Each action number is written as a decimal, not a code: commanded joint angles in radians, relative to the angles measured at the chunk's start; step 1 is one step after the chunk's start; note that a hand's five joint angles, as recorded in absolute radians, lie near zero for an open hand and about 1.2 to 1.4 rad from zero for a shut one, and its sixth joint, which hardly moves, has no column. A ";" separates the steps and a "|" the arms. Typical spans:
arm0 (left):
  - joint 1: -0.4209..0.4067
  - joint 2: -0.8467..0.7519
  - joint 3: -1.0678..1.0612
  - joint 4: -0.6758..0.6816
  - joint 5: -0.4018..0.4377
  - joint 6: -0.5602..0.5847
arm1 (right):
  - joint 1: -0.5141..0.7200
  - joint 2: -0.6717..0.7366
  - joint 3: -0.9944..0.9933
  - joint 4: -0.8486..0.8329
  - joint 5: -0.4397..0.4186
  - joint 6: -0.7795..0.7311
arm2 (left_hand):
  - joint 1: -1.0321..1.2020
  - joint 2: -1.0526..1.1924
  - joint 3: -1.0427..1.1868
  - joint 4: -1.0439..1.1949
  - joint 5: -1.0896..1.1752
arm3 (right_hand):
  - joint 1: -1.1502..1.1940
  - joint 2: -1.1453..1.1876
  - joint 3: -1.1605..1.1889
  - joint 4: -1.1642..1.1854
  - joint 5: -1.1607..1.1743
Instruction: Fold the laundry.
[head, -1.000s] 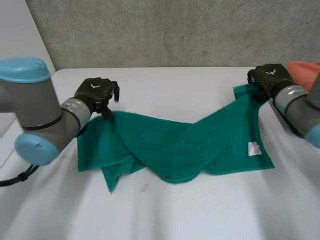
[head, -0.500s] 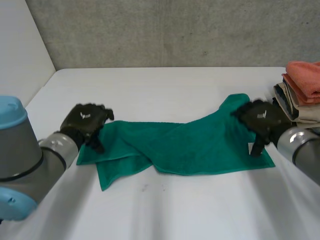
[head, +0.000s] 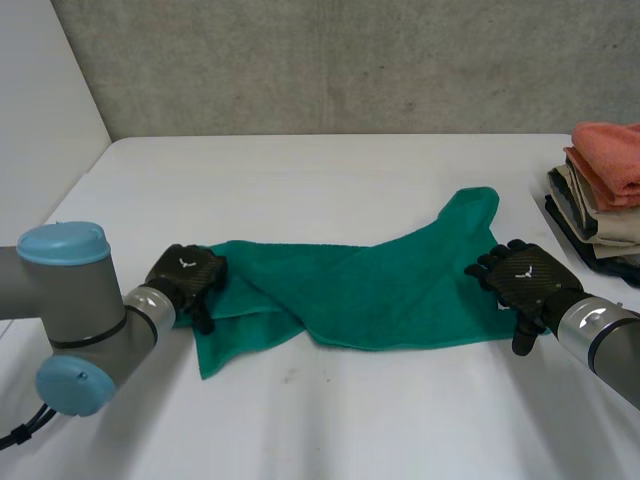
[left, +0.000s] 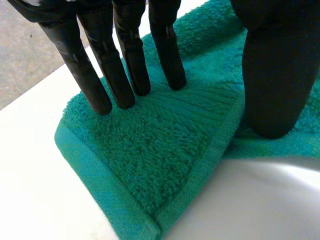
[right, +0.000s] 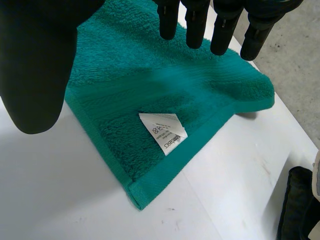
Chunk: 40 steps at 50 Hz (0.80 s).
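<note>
arms come in over the near edge of the white table (head: 330, 420), the left arm (head: 70, 310) by the near left corner and the right arm (head: 600, 340) by the near right one.

just beyond them a green terry towel (head: 370, 290) lies rumpled across the middle of the table, running left to right. one pointed corner of it sticks out toward the near edge at its left end.

the left hand (head: 185, 280) sits on the towel's left end. in its wrist view the fingers (left: 127, 55) are straight and a little spread, their tips resting on a doubled flap of cloth. the thumb (left: 272, 75) is set down on the towel well apart from them, so nothing is pinched.

the right hand (head: 525, 285) is over the towel's near right corner. its fingers (right: 222, 30) are straight and spread, and the thumb (right: 40, 60) is held wide. whether the tips touch the cloth i cannot tell. a white care label (right: 162, 131) lies on the towel under the palm, near the hem.

farther back, the towel's right end rises into a narrow tongue pointing toward the far right corner. a stack of folded laundry (head: 605, 200) stands at the table's right edge, apart from the towel, with a salmon piece on top and beige and dark ones beneath.

a grey concrete wall (head: 330, 60) stands behind the far edge.
</note>
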 joint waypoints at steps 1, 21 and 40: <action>0.009 -0.007 0.020 0.026 0.001 -0.001 | 0.000 0.001 0.008 -0.006 0.000 0.000 | 0.138 0.151 0.155 0.154 0.280 | 0.075 0.086 0.064 0.068 0.057; 0.013 -0.024 0.071 0.019 -0.001 0.005 | 0.000 0.019 0.012 -0.031 0.000 0.001 | 0.386 0.398 0.403 0.402 0.527 | 0.072 0.083 0.061 0.065 0.054; -0.070 0.243 0.113 -0.037 -0.036 -0.084 | 0.015 -0.016 -0.060 0.189 0.001 0.266 | 0.628 0.640 0.645 0.644 0.769 | 0.034 0.045 0.022 0.027 0.016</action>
